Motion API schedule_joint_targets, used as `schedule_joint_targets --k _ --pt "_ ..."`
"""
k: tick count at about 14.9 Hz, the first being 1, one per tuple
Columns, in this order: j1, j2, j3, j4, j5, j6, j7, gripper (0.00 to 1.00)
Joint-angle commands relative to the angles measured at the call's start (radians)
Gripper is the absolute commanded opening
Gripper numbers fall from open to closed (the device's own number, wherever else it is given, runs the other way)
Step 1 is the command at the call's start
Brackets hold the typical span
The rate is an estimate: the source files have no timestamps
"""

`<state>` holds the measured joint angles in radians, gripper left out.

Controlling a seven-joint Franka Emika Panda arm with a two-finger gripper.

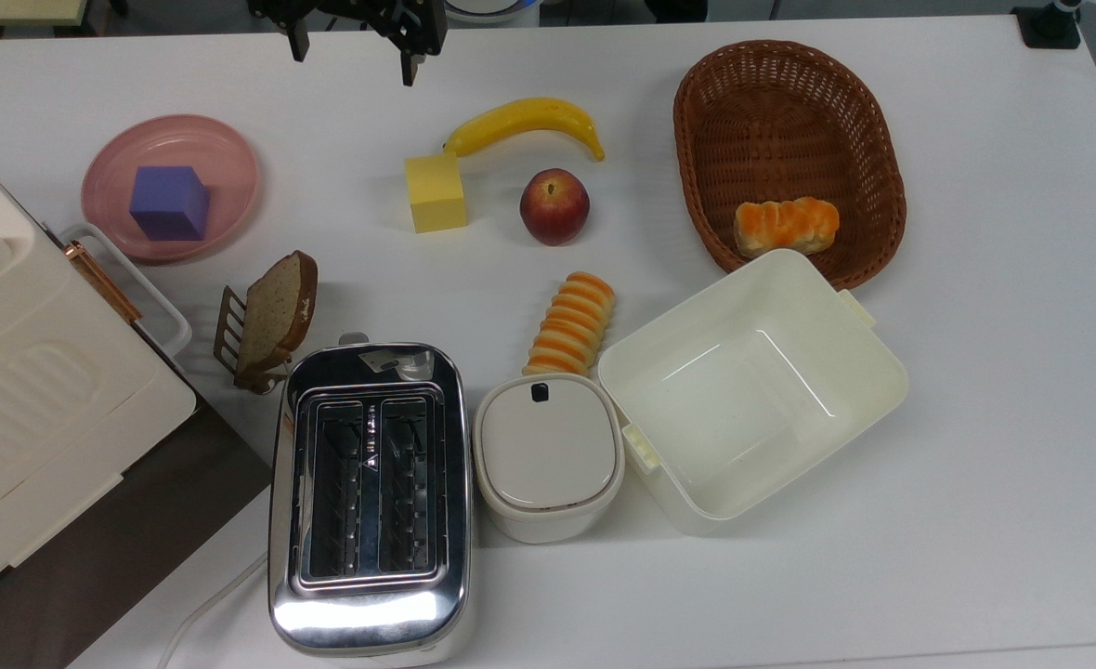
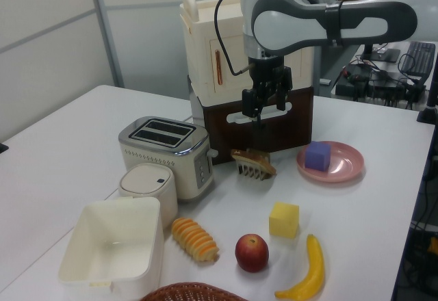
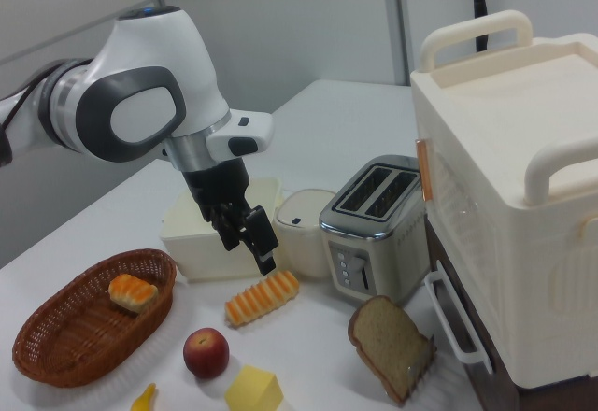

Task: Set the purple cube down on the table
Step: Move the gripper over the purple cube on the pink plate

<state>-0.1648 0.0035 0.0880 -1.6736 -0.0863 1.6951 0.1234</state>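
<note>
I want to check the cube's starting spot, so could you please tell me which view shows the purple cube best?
The top view shows it best: the purple cube sits unobstructed on the pink plate, seen from above. The left view also shows it on the plate, but farther off. The right view gives no look at it.

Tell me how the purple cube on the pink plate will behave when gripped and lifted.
The purple cube looks stiff, with flat matte faces, so it probably won't slip or roll. It sits flat on the pink plate and seems unlikely to tip. Its weight can't be told; the plate might shift if nudged.
</note>
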Motion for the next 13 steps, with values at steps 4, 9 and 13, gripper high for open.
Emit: schedule_joint_targets --k 4,9,13 --pt "0.011 -0.013 -0.056 0.006 0.014 -0.049 -0.074 1.00" --pt "0.044 -0.004 -0.062 -0.001 0.016 -0.055 -0.070 1.00" --pt "-0.011 -0.005 -0.097 -0.038 0.017 -0.020 -0.065 1.00"
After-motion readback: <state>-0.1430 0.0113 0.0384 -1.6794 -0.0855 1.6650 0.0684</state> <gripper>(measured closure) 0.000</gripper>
